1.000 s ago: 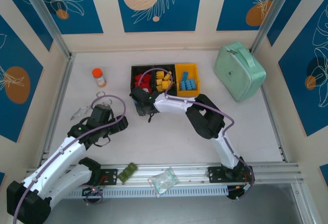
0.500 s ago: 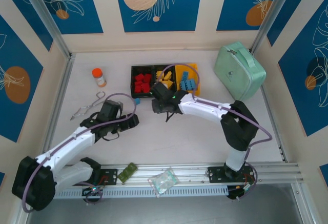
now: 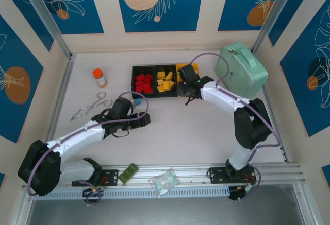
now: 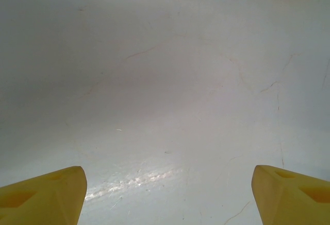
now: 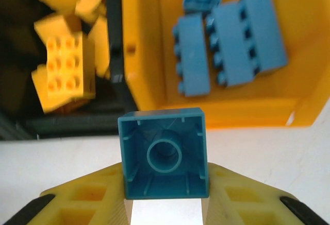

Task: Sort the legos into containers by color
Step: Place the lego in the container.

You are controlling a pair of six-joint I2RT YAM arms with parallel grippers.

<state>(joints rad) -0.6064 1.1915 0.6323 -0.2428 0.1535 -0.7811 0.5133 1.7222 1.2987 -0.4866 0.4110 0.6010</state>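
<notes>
right gripper (image 3: 188,76) swung its blue brick (image 5: 164,155) to the yellow bin (image 5: 147,45); left gripper (image 3: 147,118) seemingly slid rightward.

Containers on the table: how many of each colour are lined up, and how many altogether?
Black open-topped rectangular plastic bins: 2
Yellow-orange open-topped rectangular plastic bin: 1
Total: 3
</notes>
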